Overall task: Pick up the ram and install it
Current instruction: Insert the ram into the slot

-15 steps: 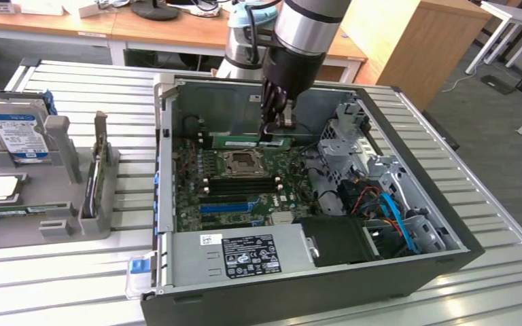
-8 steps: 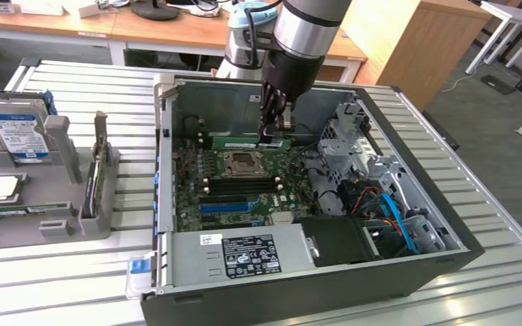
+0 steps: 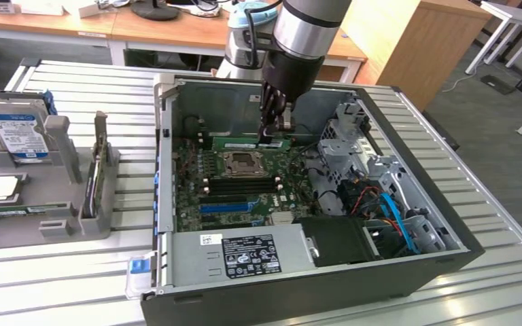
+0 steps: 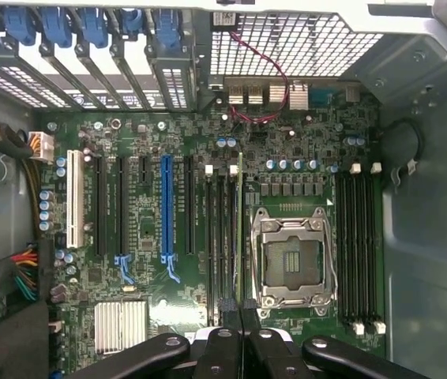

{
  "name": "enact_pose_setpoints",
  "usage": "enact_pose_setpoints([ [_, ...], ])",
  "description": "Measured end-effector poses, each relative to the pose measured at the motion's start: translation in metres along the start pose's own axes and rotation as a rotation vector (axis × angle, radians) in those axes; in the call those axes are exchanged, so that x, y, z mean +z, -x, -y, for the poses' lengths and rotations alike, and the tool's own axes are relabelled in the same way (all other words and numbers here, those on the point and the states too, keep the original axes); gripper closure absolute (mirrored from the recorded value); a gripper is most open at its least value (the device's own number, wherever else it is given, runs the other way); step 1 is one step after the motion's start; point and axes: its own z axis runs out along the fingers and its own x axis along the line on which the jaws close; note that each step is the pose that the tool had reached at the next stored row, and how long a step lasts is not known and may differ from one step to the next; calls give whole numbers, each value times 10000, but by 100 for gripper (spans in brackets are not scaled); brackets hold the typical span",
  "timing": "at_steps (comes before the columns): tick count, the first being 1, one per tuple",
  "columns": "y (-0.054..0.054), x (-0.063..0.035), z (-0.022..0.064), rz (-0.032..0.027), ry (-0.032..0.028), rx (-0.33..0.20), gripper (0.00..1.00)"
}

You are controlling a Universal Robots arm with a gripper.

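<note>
Pincer (image 4: pixel 242 316) clenched on the single ram (image 3: pixel 250 144), inside the open computer case (image 3: pixel 198 95).
The one green stick is thin and flat and stands on edge. Its long axis runs across the exterior view, parallel to the dark memory slots (image 4: pixel 358 245) and just beside the one processor socket (image 4: pixel 294 257). Whether it touches a slot I cannot tell. Nearby are one long blue slot (image 4: pixel 166 205) and one white slot (image 4: pixel 74 197).

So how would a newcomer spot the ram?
Look inside the open computer case, beside the silver CPU socket. The ram is the thin green stick standing on edge in the shut gripper; the slots beside it are black and empty.
</note>
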Motion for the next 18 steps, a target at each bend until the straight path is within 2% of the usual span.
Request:
enact_pose_setpoints([
  [6, -2, 28, 2, 1, 0, -19, 89],
  [18, -15, 244, 13, -2, 3, -40, 89],
])
